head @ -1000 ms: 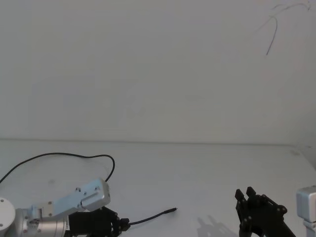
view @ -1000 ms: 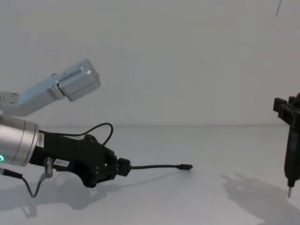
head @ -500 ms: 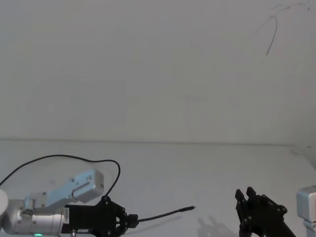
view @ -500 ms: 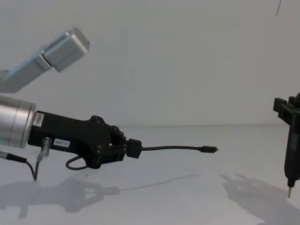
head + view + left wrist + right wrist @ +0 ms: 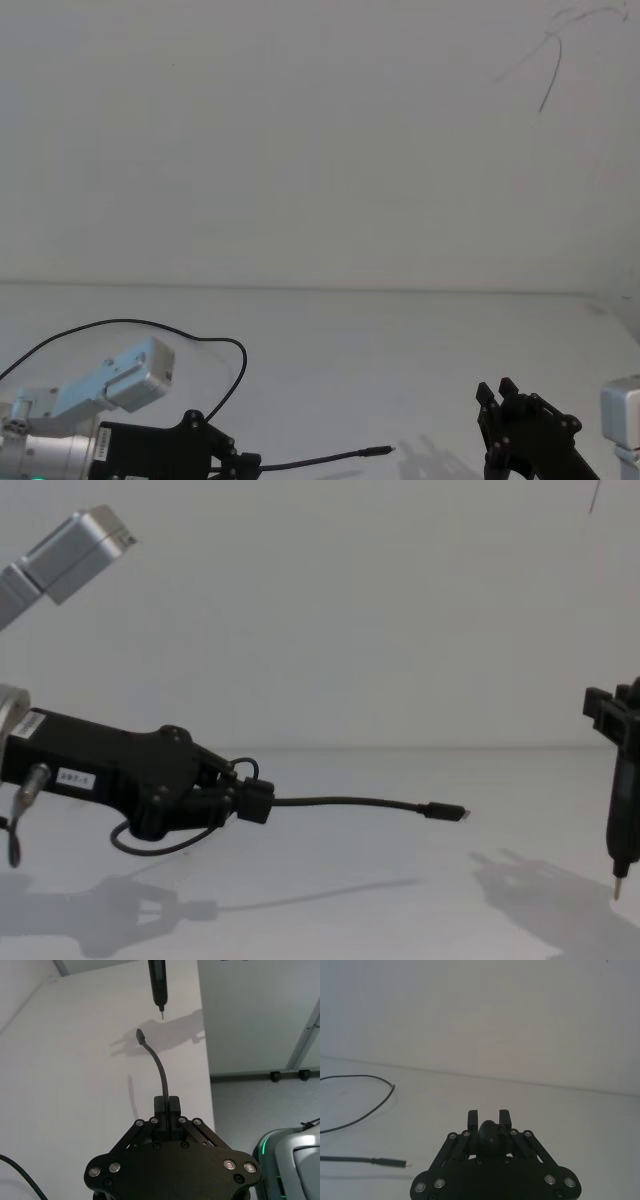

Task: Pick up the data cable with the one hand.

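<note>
Data cable (image 5: 340, 802) is in the left gripper (image 5: 240, 800): jaws clamped on the thin black cord (image 5: 255, 802), confirmed in the left wrist view, where the cord sits squarely between the fingers (image 5: 159, 1110). From the gripper the cord runs straight out, roughly level, with the small flat plug (image 5: 445, 811) at the free end, well clear of the gripper. That stretch is off the table (image 5: 400, 910); its thin shadow (image 5: 330, 892) lies on the surface under it, apart from the cord. The rest of the cord leaves the gripper backward: a slack loop hangs just under the gripper body in the chest view, and in the head view a long arc (image 5: 120, 324) rises behind the gripper and runs out past the arm side. The gripper itself is low, tilted slightly down toward its tips, with a white label (image 5: 73, 777) on the body behind them. The right gripper (image 5: 496, 392) is parked well apart from the left gripper, beyond the cable's free end, the pale pointed tip (image 5: 616, 888) of the tool it holds aimed down at the table.
</note>
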`<control>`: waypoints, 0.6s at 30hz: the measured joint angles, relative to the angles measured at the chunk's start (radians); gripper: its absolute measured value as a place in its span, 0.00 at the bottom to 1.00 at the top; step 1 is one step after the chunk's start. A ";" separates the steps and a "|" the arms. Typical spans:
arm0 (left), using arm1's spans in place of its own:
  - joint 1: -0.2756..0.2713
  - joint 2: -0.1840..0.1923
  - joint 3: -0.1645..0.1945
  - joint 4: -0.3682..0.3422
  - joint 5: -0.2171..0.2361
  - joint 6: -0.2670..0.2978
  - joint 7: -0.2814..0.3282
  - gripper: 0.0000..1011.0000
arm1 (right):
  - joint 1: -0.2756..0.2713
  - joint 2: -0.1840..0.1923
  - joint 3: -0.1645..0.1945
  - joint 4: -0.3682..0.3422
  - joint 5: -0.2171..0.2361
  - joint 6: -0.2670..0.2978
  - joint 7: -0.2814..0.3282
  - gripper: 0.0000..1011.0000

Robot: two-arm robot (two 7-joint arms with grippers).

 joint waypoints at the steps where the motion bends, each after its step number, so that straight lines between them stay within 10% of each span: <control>1: 0.001 0.003 0.000 -0.002 -0.003 0.002 -0.003 0.04 | 0.000 -0.001 0.000 -0.001 0.000 0.000 0.000 0.25; 18: 0.013 0.039 0.001 -0.019 -0.034 0.022 -0.041 0.04 | 0.025 -0.052 0.025 -0.050 0.084 0.019 0.033 0.25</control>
